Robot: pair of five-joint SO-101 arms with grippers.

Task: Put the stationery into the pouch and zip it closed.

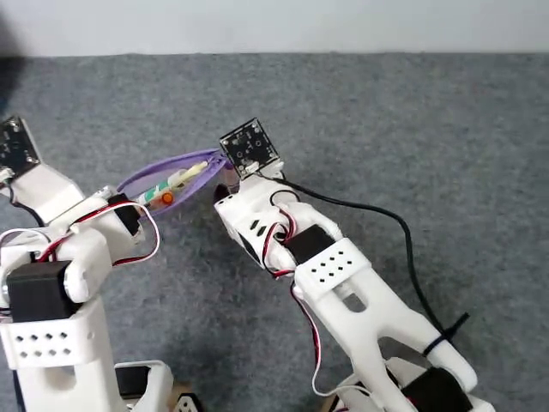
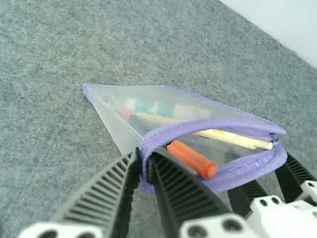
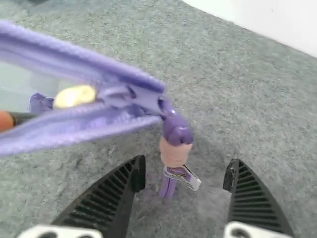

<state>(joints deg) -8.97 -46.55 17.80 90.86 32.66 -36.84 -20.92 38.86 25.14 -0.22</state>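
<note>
Your left gripper (image 2: 143, 166) is clamped on the pouch (image 2: 148, 111) at its purple zipper edge, over the grey table (image 2: 49, 59). Your right gripper (image 3: 184, 166) stands apart, one jaw on either side of the zipper pull (image 3: 176, 133), not gripping it. Stationery loaded: an orange pen (image 2: 190, 158) and a cream pen (image 2: 233, 139) lie inside. The mouth gapes unzipped; by my judgement, only the closing is left.

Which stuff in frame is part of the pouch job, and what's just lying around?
Job: pouch, orange pen, cream pen, zipper pull, left end effector gripping the pouch, open right end effector.
Lying about: black cable, grey table cover.
</note>
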